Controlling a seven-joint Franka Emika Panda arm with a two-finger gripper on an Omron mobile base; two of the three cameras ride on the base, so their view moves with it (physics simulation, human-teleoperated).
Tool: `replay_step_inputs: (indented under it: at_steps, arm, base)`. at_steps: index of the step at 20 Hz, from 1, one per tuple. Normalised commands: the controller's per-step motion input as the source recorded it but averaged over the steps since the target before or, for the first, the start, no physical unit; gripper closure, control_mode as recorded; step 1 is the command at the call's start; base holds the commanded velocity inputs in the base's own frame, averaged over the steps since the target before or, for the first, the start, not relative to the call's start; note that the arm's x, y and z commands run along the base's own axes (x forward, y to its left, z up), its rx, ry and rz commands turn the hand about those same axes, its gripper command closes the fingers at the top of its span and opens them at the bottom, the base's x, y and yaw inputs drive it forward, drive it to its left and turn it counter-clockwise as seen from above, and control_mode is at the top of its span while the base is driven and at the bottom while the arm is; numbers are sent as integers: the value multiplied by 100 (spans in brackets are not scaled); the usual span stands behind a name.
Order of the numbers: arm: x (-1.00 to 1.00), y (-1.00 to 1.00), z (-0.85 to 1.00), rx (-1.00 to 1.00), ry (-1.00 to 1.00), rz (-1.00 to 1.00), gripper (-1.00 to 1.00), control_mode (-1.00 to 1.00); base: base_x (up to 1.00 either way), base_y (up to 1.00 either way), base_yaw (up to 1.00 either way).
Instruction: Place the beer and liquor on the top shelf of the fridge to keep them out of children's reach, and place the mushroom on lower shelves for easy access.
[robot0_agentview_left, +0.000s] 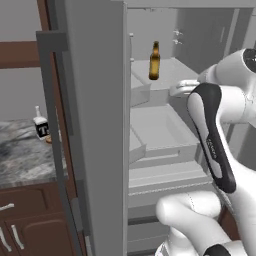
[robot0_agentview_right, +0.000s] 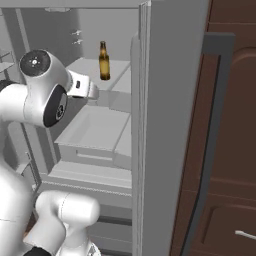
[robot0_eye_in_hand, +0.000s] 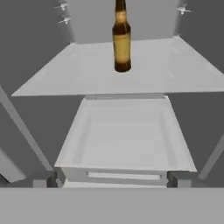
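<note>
The beer (robot0_eye_in_hand: 121, 39) stands upright on the top shelf (robot0_eye_in_hand: 183, 74) of the fridge (robot0_agentview_left: 95, 125), ahead of the fingers and apart from them; they are spread wide and hold nothing. Next is likely the liquor (robot0_agentview_left: 41, 126), on the table (robot0_agentview_left: 25, 160) well off to their left. It looks heavy, rigid, smooth glass: breakable and slippery, best gripped across its squarish body, below the neck.

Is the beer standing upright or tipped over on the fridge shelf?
Upright: the beer stands on its base on the top shelf, neck pointing straight up.
</note>
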Motion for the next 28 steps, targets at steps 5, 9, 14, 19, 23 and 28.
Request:
replay_step_inputs:
  at_steps: [5, 9, 14, 19, 23, 28]
  arm:
    - [-88, 0, -33, -5, 19, 3, -100, -100]
    - [-70, 0, -36, -5, 16, 3, -100, -100]
    - [-60, 0, -25, -2, 11, 5, -100, -100]
    - [-76, 0, -14, -4, 10, 5, -100, -100]
    - [0, 0, 0, 0, 0, 0, -100, 100]
    - [0, 0, 0, 0, 0, 0, -100, 100]
  base:
    - [0, 0, 0]
    - [0, 0, 0]
    - [0, 0, 0]
    - [0, 0, 0]
    - [-99, 0, 8]
    - [-100, 0, 10]
